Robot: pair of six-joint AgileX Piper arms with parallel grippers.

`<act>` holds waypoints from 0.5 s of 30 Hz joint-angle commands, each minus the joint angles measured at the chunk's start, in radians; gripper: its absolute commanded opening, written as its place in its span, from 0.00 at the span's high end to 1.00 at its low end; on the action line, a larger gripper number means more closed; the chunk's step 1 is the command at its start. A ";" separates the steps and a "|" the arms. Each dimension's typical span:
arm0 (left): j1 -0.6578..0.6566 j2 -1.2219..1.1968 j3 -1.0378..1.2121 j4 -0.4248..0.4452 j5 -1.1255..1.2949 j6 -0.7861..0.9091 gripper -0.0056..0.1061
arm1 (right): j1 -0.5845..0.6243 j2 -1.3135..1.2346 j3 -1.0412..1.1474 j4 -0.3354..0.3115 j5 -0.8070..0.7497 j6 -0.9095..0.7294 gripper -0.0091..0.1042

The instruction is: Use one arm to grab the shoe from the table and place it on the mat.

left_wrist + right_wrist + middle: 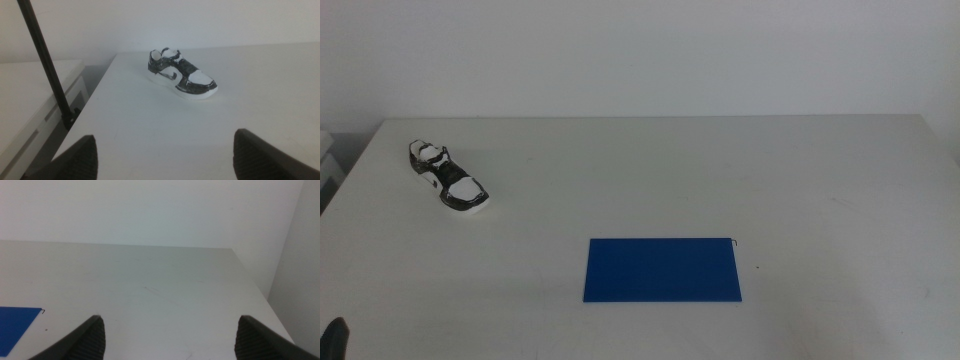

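While both arms wait at the near edge, the wide off-white table (720, 170) fills the middle view, with only a dark sliver of the left gripper (334, 335) showing at the bottom-left corner. A bright blue mat (662, 269) lies flat near the front centre of the table, nothing on it. The small black-and-white shoe (450, 178) sits well apart from the mat, toward the far left corner, upright on its sole. Both wrist views show jaws spread wide and holding nothing: the left gripper (165, 152) faces the shoe (181, 74), and the right gripper (170, 337) hangs over bare table beside a corner of the mat (15, 325).
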 commanded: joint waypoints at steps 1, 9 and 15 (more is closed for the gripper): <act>0.001 -0.018 -0.009 -0.003 -0.092 -0.015 0.12 | -0.005 -0.021 -0.010 -0.008 -0.079 -0.013 0.33; 0.001 0.189 -0.203 -0.015 -0.095 -0.015 0.12 | -0.005 -0.021 -0.010 -0.008 -0.079 -0.013 0.33; 0.001 0.405 -0.404 -0.015 -0.088 -0.015 0.12 | -0.005 -0.021 -0.010 -0.008 -0.079 -0.013 0.33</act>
